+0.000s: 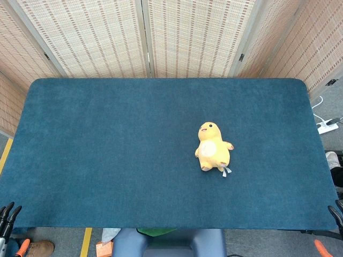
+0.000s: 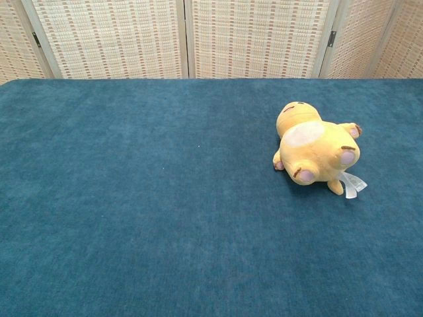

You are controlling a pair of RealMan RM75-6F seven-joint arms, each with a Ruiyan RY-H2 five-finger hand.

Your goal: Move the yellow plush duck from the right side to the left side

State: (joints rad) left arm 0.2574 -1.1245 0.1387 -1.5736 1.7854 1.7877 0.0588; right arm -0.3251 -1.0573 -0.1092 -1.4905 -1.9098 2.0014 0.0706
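The yellow plush duck (image 1: pixel 214 147) lies on its back on the right half of the blue table (image 1: pixel 107 150), belly up, head toward the far screen (image 1: pixel 161 37) and feet toward the robot — nothing touching it. In the chest view it looks soft and rounded, so it should be light, squashy and forgiving, not slippery and not fragile. The fat body is the place to take it: fingers across the pale belly and round the sides, letting the stuffing give. The small wings and the white tag (image 2: pixel 353 184) by its feet are poor holds.

The left hand (image 1: pixel 7 214) shows only dark fingertips at the near left table edge, the right hand (image 1: pixel 336 213) likewise at the near right — both are open. Neither holds anything.
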